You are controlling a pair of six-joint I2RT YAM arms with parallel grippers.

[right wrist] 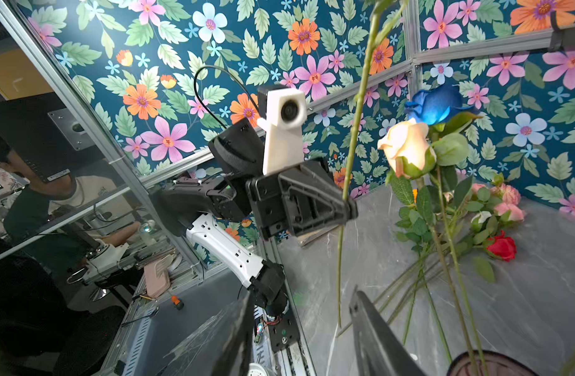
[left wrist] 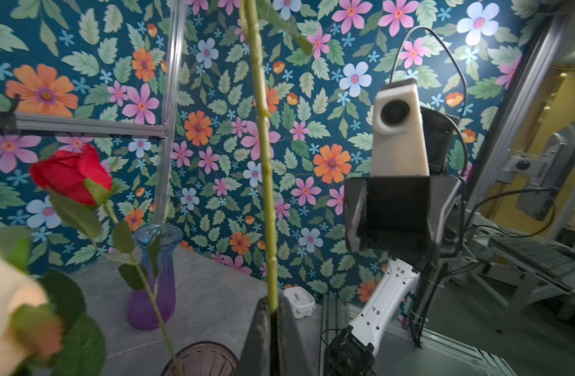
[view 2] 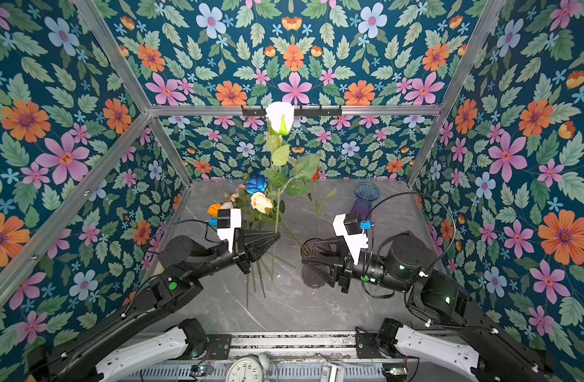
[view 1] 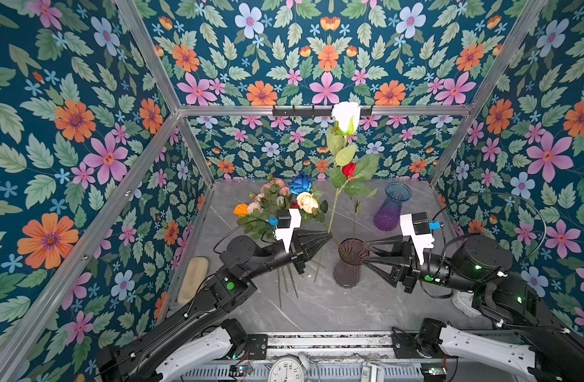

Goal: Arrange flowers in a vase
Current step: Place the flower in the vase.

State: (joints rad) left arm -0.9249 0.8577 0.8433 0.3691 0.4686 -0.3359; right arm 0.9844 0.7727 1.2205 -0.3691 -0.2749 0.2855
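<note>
Knobbly green rose stem (left wrist: 268, 195) — ribbed smoky vase (view 1: 347, 274)

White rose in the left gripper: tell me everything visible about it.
The white rose is artificial-looking: one half-closed white bloom with green sepals on a long thin green stem bearing several broad leaves. It stands nearly upright, bloom up. The left gripper has its jaws shut on the lower stem. The stem's tail hangs below the jaws beside the dark vase, not in it.
</note>
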